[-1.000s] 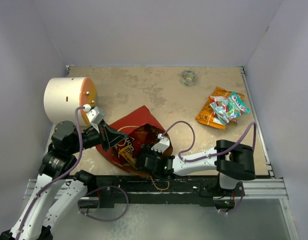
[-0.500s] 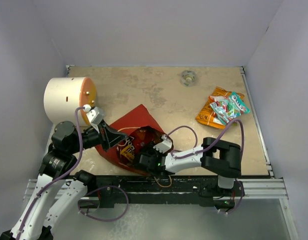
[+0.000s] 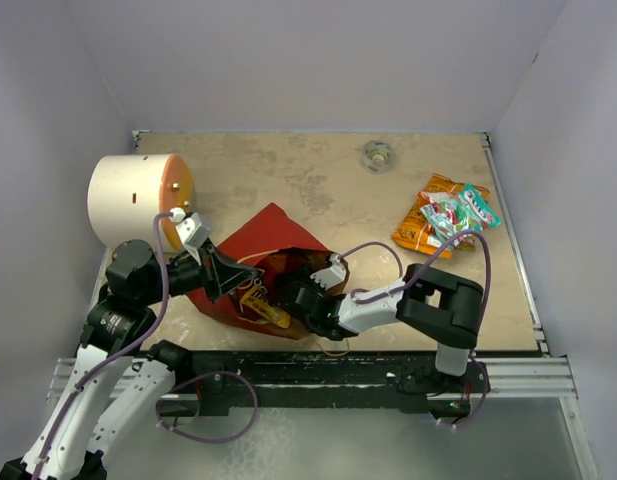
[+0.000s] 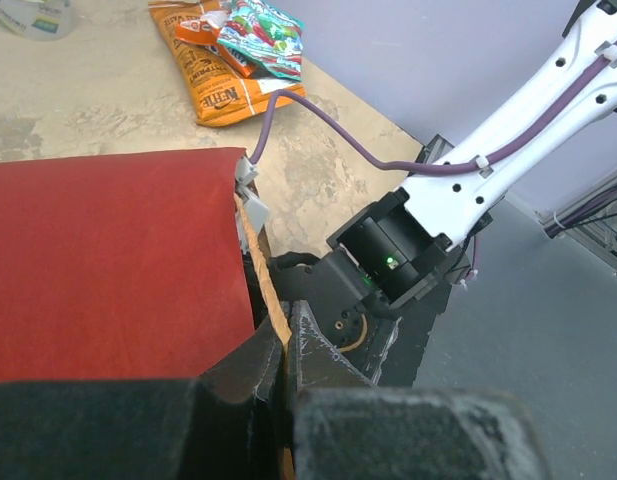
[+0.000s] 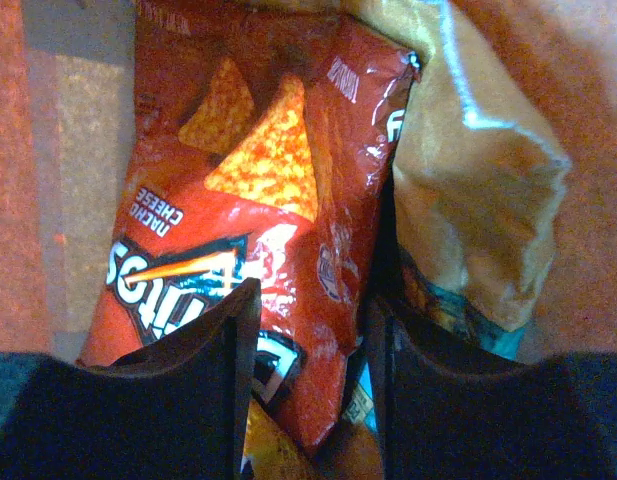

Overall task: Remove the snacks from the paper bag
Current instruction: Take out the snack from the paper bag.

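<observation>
- Pinching the tan cord handle of the red paper gift bag (image 4: pixel 108 260) at near left, your left gripper (image 4: pixel 283 345) is clamped tight, apparently to hold the mouth open.
- Your right gripper (image 5: pixel 310 300) reaches inside, jaws half apart astride a red foil chip packet (image 5: pixel 278 170); no firm grip shows.
- Already out, orange and teal foil packets (image 3: pixel 446 215) lie far right.

A robot lab test cell. Plain pale walls (image 3: pixel 318 60) box in a mottled beige table (image 3: pixel 288 170) on three sides. An aluminium rail (image 3: pixel 548 372) runs along the bottom of the frame, carrying the left arm (image 3: pixel 93 375) and right arm (image 3: pixel 443 310), both strung with purple cables (image 3: pixel 373 248).
</observation>
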Controlling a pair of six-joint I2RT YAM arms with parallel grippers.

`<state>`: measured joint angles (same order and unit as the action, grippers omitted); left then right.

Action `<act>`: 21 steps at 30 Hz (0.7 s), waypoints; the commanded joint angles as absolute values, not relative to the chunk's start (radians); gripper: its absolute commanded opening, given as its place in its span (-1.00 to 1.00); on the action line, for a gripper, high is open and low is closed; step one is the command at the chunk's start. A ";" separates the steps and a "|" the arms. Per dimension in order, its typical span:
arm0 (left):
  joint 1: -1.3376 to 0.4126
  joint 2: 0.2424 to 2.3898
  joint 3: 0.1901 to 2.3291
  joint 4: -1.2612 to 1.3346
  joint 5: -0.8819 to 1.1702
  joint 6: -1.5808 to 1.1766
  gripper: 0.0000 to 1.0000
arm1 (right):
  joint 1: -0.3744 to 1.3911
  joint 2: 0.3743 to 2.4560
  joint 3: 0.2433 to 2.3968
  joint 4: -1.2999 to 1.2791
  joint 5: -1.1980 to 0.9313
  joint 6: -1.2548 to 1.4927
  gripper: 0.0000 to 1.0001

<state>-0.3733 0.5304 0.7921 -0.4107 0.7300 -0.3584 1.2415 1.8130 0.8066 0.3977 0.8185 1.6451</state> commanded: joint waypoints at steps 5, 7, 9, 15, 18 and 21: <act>-0.367 0.530 0.796 -0.367 0.753 -0.362 -1.00 | 1.183 1.915 0.861 0.574 0.797 1.637 -0.04; -0.368 0.530 0.795 -0.365 0.755 -0.362 -1.00 | 1.177 1.940 0.863 0.658 0.791 1.598 -0.01; -0.368 0.529 0.794 -0.364 0.747 -0.363 -1.00 | 1.171 1.965 0.873 0.717 0.788 1.565 0.00; -0.368 0.533 0.796 -0.372 0.746 -0.362 -1.00 | 1.126 2.047 0.929 0.826 0.749 1.521 -0.47; -0.369 0.546 0.800 -0.387 0.722 -0.363 -1.00 | 1.097 2.030 0.961 0.897 0.718 1.382 -0.87; -0.368 0.550 0.804 -0.398 0.680 -0.364 -1.00 | 1.092 1.962 0.978 0.917 0.730 1.189 -1.00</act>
<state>-0.3733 0.5442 0.7906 -0.4126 0.7189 -0.3584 1.1091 2.0567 0.9222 0.8021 0.7124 1.4334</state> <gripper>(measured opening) 0.007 0.017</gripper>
